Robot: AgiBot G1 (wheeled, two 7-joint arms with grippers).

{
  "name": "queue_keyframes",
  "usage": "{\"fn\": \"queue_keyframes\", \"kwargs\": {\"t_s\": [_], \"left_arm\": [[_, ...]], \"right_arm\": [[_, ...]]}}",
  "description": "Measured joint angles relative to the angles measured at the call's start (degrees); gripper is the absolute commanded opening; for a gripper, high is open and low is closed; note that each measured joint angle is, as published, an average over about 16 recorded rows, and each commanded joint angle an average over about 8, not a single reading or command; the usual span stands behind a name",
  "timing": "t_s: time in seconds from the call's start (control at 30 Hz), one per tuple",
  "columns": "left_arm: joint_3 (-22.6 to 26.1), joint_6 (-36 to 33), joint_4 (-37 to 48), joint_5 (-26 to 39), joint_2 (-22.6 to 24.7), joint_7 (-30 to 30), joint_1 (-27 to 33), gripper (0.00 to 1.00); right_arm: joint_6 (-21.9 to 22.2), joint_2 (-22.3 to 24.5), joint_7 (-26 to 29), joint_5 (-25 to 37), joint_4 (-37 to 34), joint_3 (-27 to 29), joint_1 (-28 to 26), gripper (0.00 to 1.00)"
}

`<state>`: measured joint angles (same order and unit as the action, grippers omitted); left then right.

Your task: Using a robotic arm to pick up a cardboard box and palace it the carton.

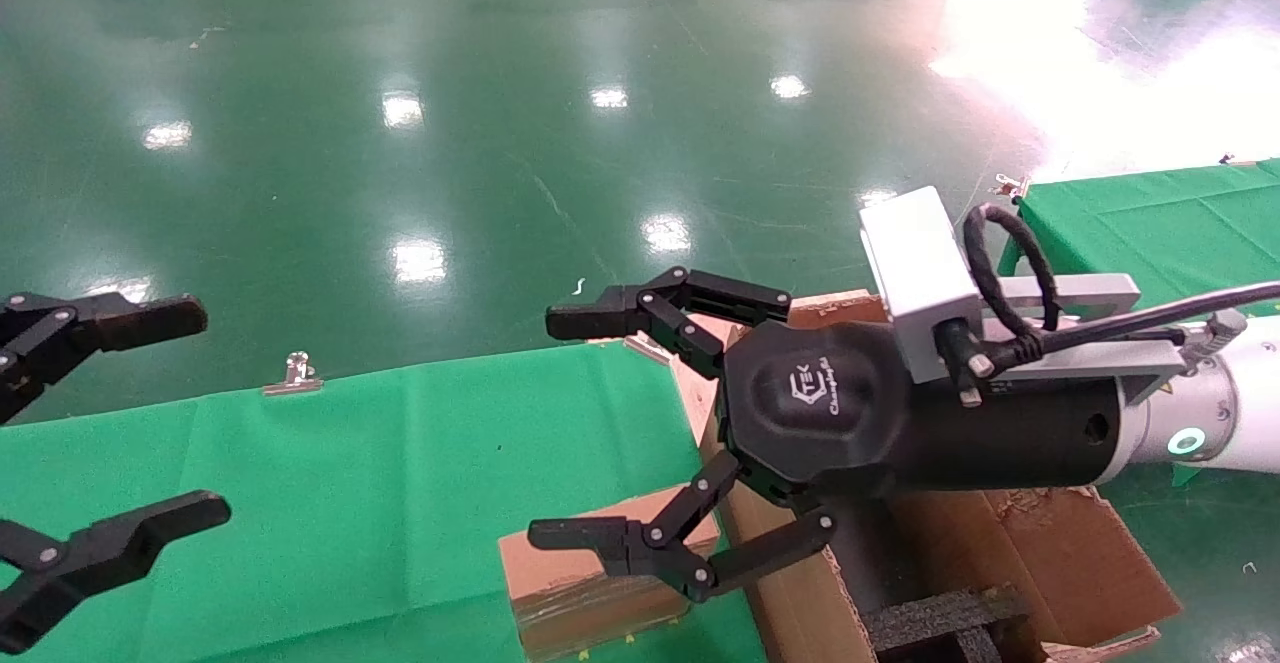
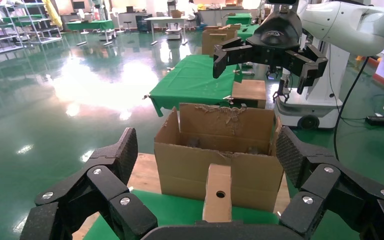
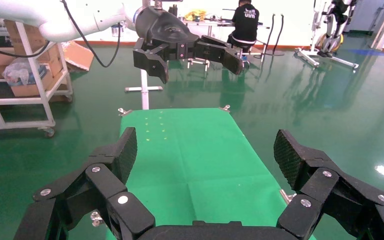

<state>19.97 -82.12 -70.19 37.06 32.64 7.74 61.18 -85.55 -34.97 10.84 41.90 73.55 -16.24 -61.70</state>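
Nothing is placed yet. The small closed brown cardboard box with clear tape bands (image 1: 590, 583) is seen resting on the green-clothed table (image 1: 350, 463), just outside the wall of the large brown corrugated carton with ragged flaps and black foam inserts (image 1: 1060, 553). In the left wrist view the box (image 2: 217, 192) is seen end-on with its round hole, standing against the near wall of the carton (image 2: 220, 160). Pick-up, transfer and release are judged to be still outstanding.

The right gripper (image 1: 575, 433), black and three-link-fingered on the white glossy arm with the green ring light (image 1: 1225, 413), is held out over the box and the carton edge. Its jaws are spread wide and released; nothing is held. The lower finger overlaps the box top in the head view, but contact cannot be confirmed.

The left gripper (image 1: 150, 423) is parked well apart from the box, jaws likewise spread wide and empty.
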Motion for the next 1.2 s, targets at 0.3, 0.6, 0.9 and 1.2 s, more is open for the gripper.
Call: {"fn": "queue_keyframes", "kwargs": {"t_s": [0.3, 0.6, 0.9, 1.2], "left_arm": [[0.00, 0.00, 0.00, 0.00, 0.00, 0.00, 0.00, 1.00], [0.00, 0.00, 0.00, 0.00, 0.00, 0.00, 0.00, 0.26], [0.00, 0.00, 0.00, 0.00, 0.00, 0.00, 0.00, 0.00], [0.00, 0.00, 0.00, 0.00, 0.00, 0.00, 0.00, 0.00]], "right_arm": [[0.00, 0.00, 0.00, 0.00, 0.00, 0.00, 0.00, 1.00], [-0.01, 0.00, -0.01, 0.00, 0.00, 0.01, 0.01, 1.00], [-0.41, -0.22, -0.03, 2.22, -0.02, -1.03, -1.06, 1.00], [-2.66, -2.22, -0.15, 11.47, -2.24, -6.19, -6.07, 1.00]]}}
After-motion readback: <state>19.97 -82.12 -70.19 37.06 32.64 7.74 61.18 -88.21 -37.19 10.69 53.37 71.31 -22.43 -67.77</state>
